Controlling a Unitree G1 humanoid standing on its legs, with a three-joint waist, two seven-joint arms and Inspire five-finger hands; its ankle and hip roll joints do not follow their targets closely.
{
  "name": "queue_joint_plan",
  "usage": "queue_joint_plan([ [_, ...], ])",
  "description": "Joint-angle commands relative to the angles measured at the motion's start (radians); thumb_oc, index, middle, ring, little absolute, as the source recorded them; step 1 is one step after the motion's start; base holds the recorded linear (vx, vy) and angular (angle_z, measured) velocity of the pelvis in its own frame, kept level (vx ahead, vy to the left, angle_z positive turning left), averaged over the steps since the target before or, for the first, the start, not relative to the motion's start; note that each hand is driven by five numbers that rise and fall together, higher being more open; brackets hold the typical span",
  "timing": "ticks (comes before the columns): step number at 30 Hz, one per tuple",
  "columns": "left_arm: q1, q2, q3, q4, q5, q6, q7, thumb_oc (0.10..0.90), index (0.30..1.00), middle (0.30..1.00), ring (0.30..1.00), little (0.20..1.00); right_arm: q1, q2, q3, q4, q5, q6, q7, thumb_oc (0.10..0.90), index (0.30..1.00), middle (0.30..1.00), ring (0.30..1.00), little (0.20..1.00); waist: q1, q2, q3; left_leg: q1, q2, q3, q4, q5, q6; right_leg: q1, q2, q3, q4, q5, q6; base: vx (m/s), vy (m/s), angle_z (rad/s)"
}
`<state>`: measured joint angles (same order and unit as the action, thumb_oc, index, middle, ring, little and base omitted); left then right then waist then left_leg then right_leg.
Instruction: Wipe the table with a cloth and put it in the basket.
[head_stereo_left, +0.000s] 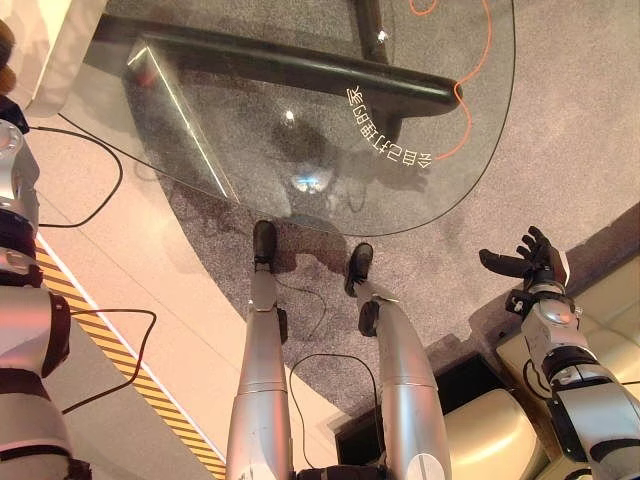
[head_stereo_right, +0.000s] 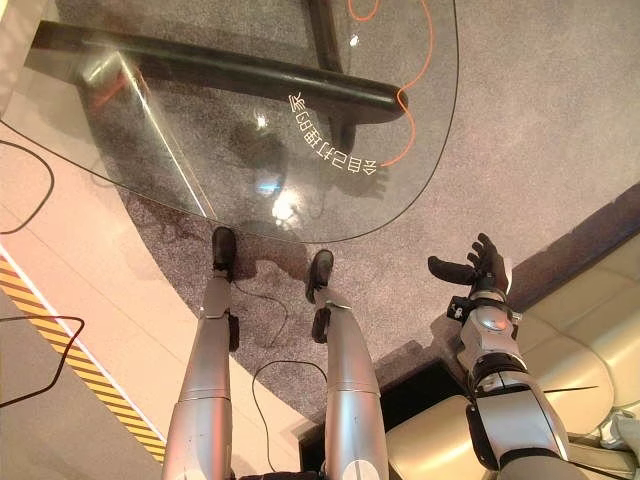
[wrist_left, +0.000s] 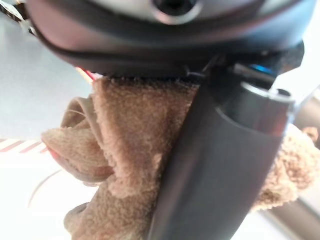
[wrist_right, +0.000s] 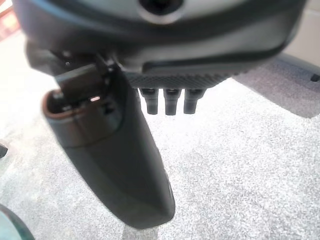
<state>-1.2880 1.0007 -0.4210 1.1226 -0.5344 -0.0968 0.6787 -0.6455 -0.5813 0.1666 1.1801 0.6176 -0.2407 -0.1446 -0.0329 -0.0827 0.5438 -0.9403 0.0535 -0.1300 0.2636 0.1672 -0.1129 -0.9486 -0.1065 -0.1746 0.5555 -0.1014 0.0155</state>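
A brown fleecy cloth (wrist_left: 135, 135) is bunched in my left hand (wrist_left: 220, 160), whose thumb is curled across it; the left wrist view shows this from very close. The rounded glass table (head_stereo_left: 250, 150) lies ahead of me, see-through, with grey carpet below it. My right hand (head_stereo_left: 530, 258) hangs out to the right of the table, past its near edge, over the carpet. Its fingers (wrist_right: 171, 101) are straight and its thumb stands apart, and it holds nothing.
A dark bar (head_stereo_left: 300, 65) runs under the glass, and a thin orange cord (head_stereo_left: 472, 110) loops at the table's right end. Cream cushions (head_stereo_right: 590, 310) sit low at the right, close to my right arm. Yellow-and-black striped tape (head_stereo_left: 110, 350) crosses the floor at the left.
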Motion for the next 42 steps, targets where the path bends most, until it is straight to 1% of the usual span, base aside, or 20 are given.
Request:
queue_joint_plan([
  [1, -0.153, 0.175, 0.017, 0.01, 0.02, -0.031, 0.012, 0.13, 0.326, 0.326, 0.326, 0.23, 0.1, -0.115, -0.001, 0.0, -0.003, -0.029, -0.014, 0.8, 0.9, 0.9, 0.9, 0.9, 0.004, 0.025, -0.024, 0.022, -0.031, 0.135, 0.169, -0.172, 0.103, 0.09, 0.073, 0.057, -0.157, 0.093, 0.039, 0.01, 0.046, 0.02],
  [3, -0.157, 0.178, 0.008, 0.018, 0.023, -0.016, -0.013, 0.122, 0.319, 0.319, 0.319, 0.222, 0.099, -0.117, -0.002, 0.001, -0.006, -0.028, -0.01, 0.8, 0.9, 0.9, 0.9, 0.9, 0.004, 0.026, -0.024, 0.02, -0.031, 0.135, 0.17, -0.174, 0.106, 0.087, 0.072, 0.057, -0.153, 0.094, 0.041, 0.0, 0.0, 0.0],
  [4, -0.16, 0.178, 0.006, 0.02, 0.023, -0.012, -0.017, 0.1, 0.3, 0.3, 0.3, 0.2, 0.099, -0.117, -0.002, 0.001, -0.007, -0.028, -0.01, 0.8, 0.9, 0.9, 0.9, 0.9, 0.004, 0.026, -0.024, 0.019, -0.031, 0.135, 0.171, -0.175, 0.107, 0.087, 0.072, 0.057, -0.152, 0.094, 0.041, 0.0, 0.0, 0.0],
  [12, -0.178, 0.189, -0.03, 0.043, 0.032, 0.036, -0.083, 0.1, 0.3, 0.3, 0.3, 0.2, 0.104, -0.12, -0.002, -0.007, -0.01, -0.027, -0.005, 0.8, 0.9, 0.9, 0.9, 0.9, 0.003, 0.025, -0.024, 0.006, -0.028, 0.135, 0.179, -0.178, 0.112, 0.072, 0.072, 0.058, -0.14, 0.1, 0.045, 0.0, 0.0, 0.0],
  [18, -0.178, 0.192, -0.034, 0.052, 0.023, 0.057, -0.116, 0.1, 0.3, 0.3, 0.3, 0.2, 0.1, -0.121, 0.0, -0.015, -0.009, -0.018, -0.005, 0.8, 0.9, 0.9, 0.9, 0.9, 0.004, 0.022, -0.024, 0.002, -0.028, 0.133, 0.178, -0.178, 0.115, 0.068, 0.072, 0.055, -0.143, 0.105, 0.046, 0.0, 0.0, 0.0],
  [19, -0.176, 0.193, -0.034, 0.055, 0.019, 0.067, -0.134, 0.199, 0.385, 0.385, 0.385, 0.299, 0.101, -0.121, 0.001, -0.016, -0.008, -0.018, -0.006, 0.8, 0.9, 0.9, 0.9, 0.9, 0.004, 0.022, -0.024, 0.002, -0.028, 0.134, 0.177, -0.178, 0.115, 0.069, 0.072, 0.055, -0.144, 0.105, 0.047, 0.0, 0.0, 0.0],
  [20, -0.178, 0.194, -0.036, 0.058, 0.016, 0.077, -0.141, 0.388, 0.547, 0.547, 0.547, 0.488, 0.1, -0.118, 0.001, -0.015, -0.008, -0.017, -0.009, 0.8, 0.9, 0.9, 0.9, 0.9, 0.005, 0.022, -0.024, 0.002, -0.029, 0.134, 0.176, -0.178, 0.116, 0.07, 0.073, 0.055, -0.146, 0.106, 0.047, 0.0, 0.0, 0.0],
  [21, -0.178, 0.194, -0.037, 0.058, 0.013, 0.08, -0.146, 0.8, 0.9, 0.9, 0.9, 0.9, 0.1, -0.118, 0.001, -0.015, -0.009, -0.016, -0.01, 0.8, 0.9, 0.9, 0.9, 0.9, 0.005, 0.022, -0.024, 0.002, -0.029, 0.134, 0.176, -0.178, 0.116, 0.07, 0.073, 0.055, -0.146, 0.106, 0.047, 0.0, 0.0, 0.0],
  [24, -0.176, 0.189, -0.041, 0.062, 0.012, 0.084, -0.158, 0.8, 0.9, 0.9, 0.9, 0.9, 0.099, -0.117, 0.002, -0.015, -0.005, -0.014, -0.007, 0.8, 0.9, 0.9, 0.9, 0.9, 0.004, 0.022, -0.024, 0.003, -0.029, 0.134, 0.172, -0.178, 0.117, 0.07, 0.072, 0.055, -0.152, 0.11, 0.048, 0.0, 0.0, 0.0],
  [25, -0.173, 0.189, -0.039, 0.063, 0.006, 0.081, -0.182, 0.8, 0.9, 0.9, 0.9, 0.9, 0.1, -0.116, 0.001, -0.017, -0.006, -0.013, -0.006, 0.8, 0.9, 0.9, 0.9, 0.9, 0.005, 0.022, -0.024, 0.002, -0.029, 0.134, 0.172, -0.178, 0.117, 0.069, 0.072, 0.055, -0.151, 0.11, 0.049, 0.0, 0.0, 0.0],
  [28, -0.168, 0.19, -0.039, 0.055, -0.004, 0.082, -0.204, 0.8, 0.9, 0.9, 0.9, 0.9, 0.1, -0.117, 0.0, -0.023, -0.009, -0.009, -0.006, 0.8, 0.9, 0.9, 0.9, 0.9, 0.004, 0.025, -0.024, 0.002, -0.03, 0.135, 0.167, -0.176, 0.118, 0.067, 0.073, 0.055, -0.154, 0.113, 0.049, 0.0, 0.0, 0.0],
  [32, -0.169, 0.191, -0.037, 0.048, -0.033, 0.063, -0.195, 0.8, 0.9, 0.9, 0.9, 0.9, 0.105, -0.117, 0.002, -0.023, -0.003, -0.014, -0.006, 0.8, 0.9, 0.9, 0.9, 0.9, 0.004, 0.027, -0.024, 0.003, -0.031, 0.137, 0.164, -0.175, 0.118, 0.067, 0.073, 0.054, -0.157, 0.114, 0.049, 0.0, 0.0, 0.0],
  [33, -0.168, 0.191, -0.035, 0.046, -0.039, 0.05, -0.191, 0.8, 0.9, 0.9, 0.9, 0.9, 0.106, -0.113, 0.001, -0.02, -0.005, -0.018, -0.008, 0.8, 0.9, 0.9, 0.9, 0.9, 0.005, 0.028, -0.024, 0.003, -0.031, 0.136, 0.164, -0.175, 0.119, 0.067, 0.072, 0.055, -0.157, 0.115, 0.049, 0.0, 0.0, 0.0],
  [42, -0.147, 0.2, 0.0, 0.031, -0.088, 0.024, -0.189, 0.8, 0.9, 0.9, 0.9, 0.9, 0.117, -0.108, -0.006, -0.023, -0.002, -0.021, -0.014, 0.8, 0.9, 0.9, 0.9, 0.9, 0.011, 0.03, -0.024, 0.005, -0.03, 0.133, 0.16, -0.173, 0.117, 0.07, 0.069, 0.048, -0.157, 0.11, 0.048, 0.0, -0.012, 0.0],
])
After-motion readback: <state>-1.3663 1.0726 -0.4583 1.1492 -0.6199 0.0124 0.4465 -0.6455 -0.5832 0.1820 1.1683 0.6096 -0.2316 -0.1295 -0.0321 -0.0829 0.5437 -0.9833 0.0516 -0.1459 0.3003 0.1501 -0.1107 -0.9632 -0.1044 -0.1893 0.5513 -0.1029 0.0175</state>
